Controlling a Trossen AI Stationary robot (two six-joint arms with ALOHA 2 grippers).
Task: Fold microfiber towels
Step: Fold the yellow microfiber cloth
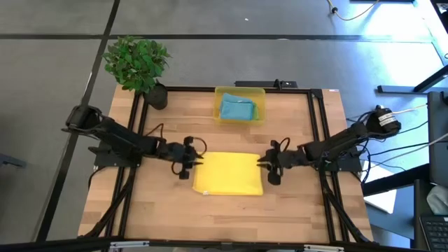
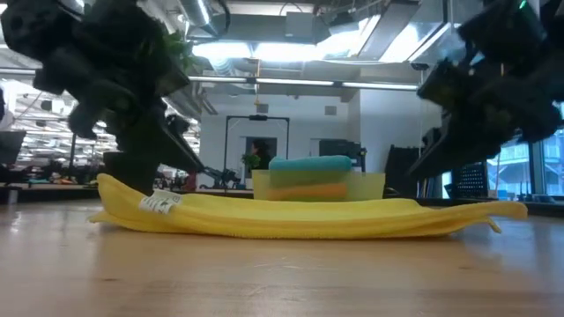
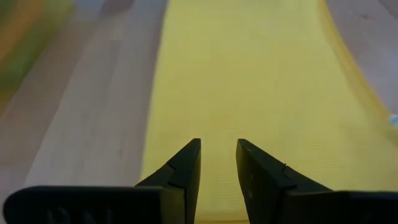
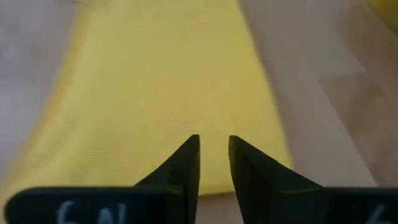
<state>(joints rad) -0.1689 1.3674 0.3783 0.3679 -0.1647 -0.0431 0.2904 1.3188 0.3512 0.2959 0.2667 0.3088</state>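
A yellow microfiber towel (image 1: pixel 227 173) lies folded flat on the middle of the wooden table, a white label (image 2: pixel 159 202) showing near its left end. My left gripper (image 1: pixel 190 165) stands open over the towel's left edge, pointing slantwise down across the cloth (image 3: pixel 249 74). My right gripper (image 1: pixel 264 165) stands open over the right edge, also slanting down toward the cloth (image 4: pixel 161 81). Neither has anything between its fingers. A teal towel (image 1: pixel 236 108) lies in the yellow bin (image 1: pixel 240 89), on top of an orange one (image 2: pixel 308 189).
The translucent yellow bin stands at the table's far middle, behind the folded towel. A potted plant (image 1: pixel 136 61) sits at the far left corner. A black frame (image 1: pixel 315 126) runs along the table's sides. Bare wood lies in front of the towel.
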